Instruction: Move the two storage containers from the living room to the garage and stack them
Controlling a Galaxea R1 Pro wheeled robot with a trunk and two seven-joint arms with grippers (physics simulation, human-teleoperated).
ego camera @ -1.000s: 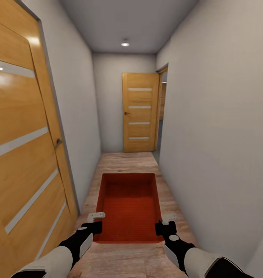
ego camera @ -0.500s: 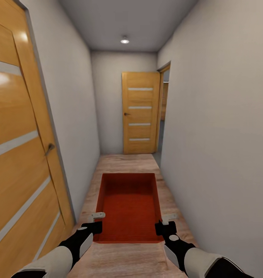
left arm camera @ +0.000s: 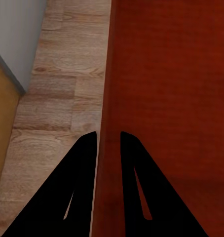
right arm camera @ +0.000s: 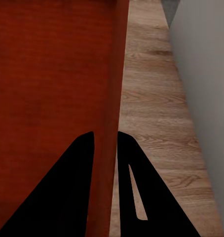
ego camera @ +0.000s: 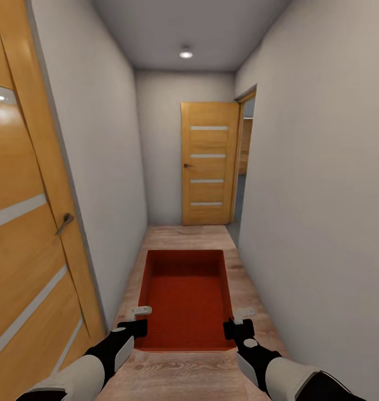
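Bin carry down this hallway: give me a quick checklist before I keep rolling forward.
1. Left end effector clamped over the bin wall: ok.
2. Right end effector clamped over the opposite wall: ok.
3. Bin level between both arms: ok.
4. Bin empty: ok.
5. Wood floor ahead free up to the far door: ok.
6. Opening on the right beside that door leads to the garage: cannot tell.
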